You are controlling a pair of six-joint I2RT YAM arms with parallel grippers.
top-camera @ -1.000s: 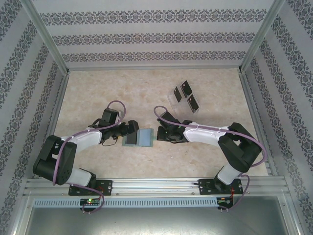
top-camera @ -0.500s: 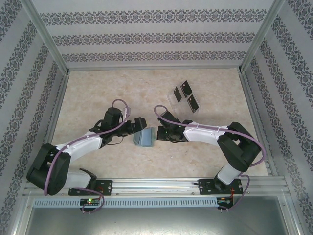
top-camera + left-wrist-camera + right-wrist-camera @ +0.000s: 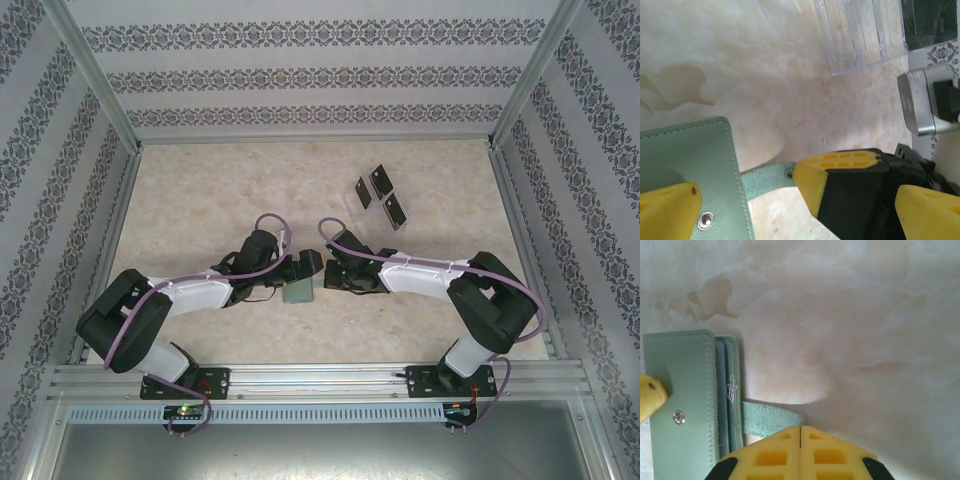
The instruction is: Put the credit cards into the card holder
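The grey-green card holder (image 3: 297, 293) lies folded shut mid-table, between both grippers. My left gripper (image 3: 303, 268) is open wide; one yellow finger (image 3: 667, 207) rests on the holder's cover (image 3: 690, 165) beside a snap. My right gripper (image 3: 800, 432) is shut, and the holder's tab (image 3: 771, 415) runs in at its fingertips, raised off the table. The holder (image 3: 680, 390) shows its stacked inner edges. Three black credit cards (image 3: 362, 193) (image 3: 381, 180) (image 3: 396, 209) lie farther back on the right; one card's corner (image 3: 930, 22) appears in the left wrist view.
A clear plastic tray (image 3: 352, 210) sits under the cards, its ribbed end (image 3: 860, 35) just beyond my left gripper. Patterned walls with metal posts enclose the marble table (image 3: 200, 200). The right gripper's tip (image 3: 835, 170) sits between my left fingers.
My left arm has swung right and forward, folding the holder's cover over; the holder went from spread open to a narrow closed shape. The right gripper stayed at the tab.
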